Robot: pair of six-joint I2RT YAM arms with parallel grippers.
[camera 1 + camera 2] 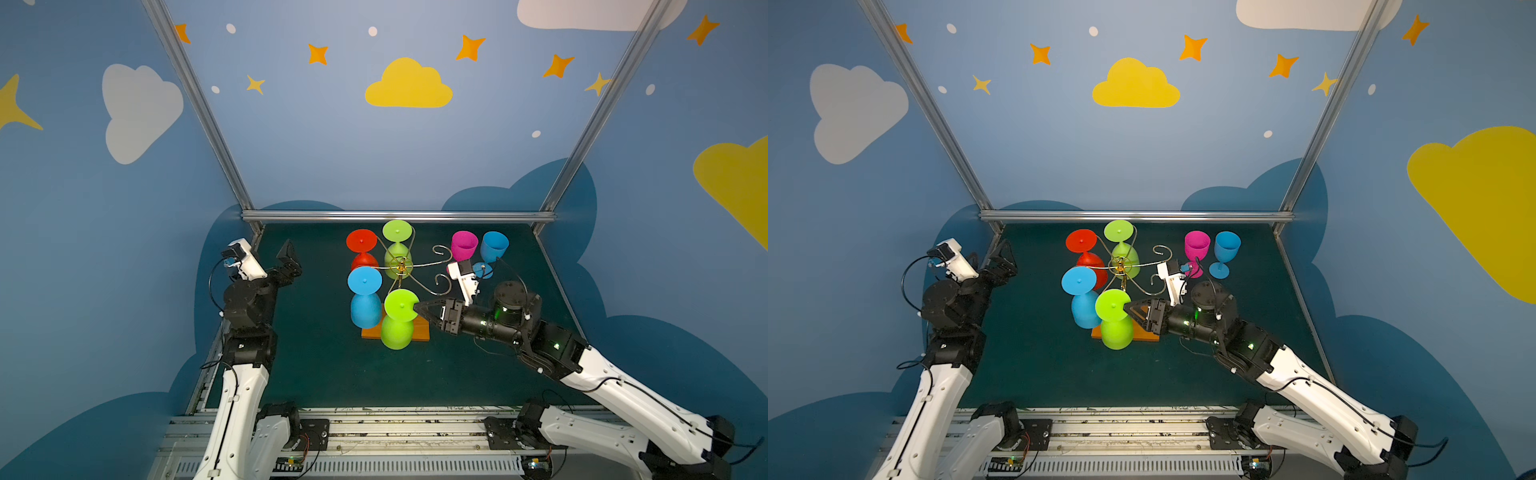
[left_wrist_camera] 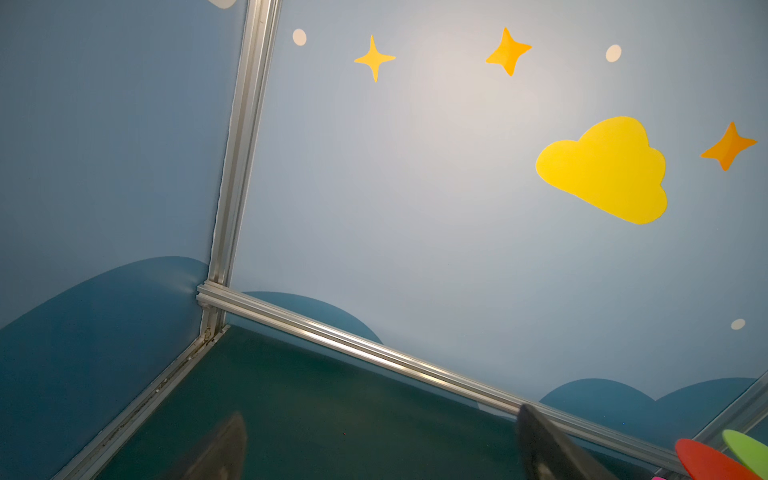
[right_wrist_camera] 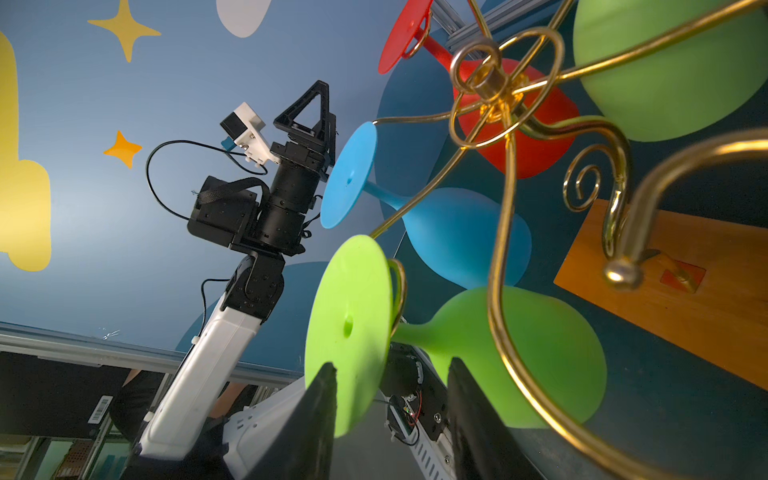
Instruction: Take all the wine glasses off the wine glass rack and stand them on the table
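Currently R hand (image 3: 391, 363) part-spread, straddling foot of near green wine glass (image 3: 540, 353) on wine glass rack (image 1: 402, 262); L hand (image 1: 290, 259) spread wide, empty.

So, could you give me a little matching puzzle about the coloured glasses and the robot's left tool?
1 red glass
2 pink glass
3 nearest green glass
4 left tool

a standing upright on the table
b open, holding nothing
c foot between the fingers of the right tool
d hanging upside down on the rack, far side

Pairs: 1-d, 2-a, 3-c, 4-b
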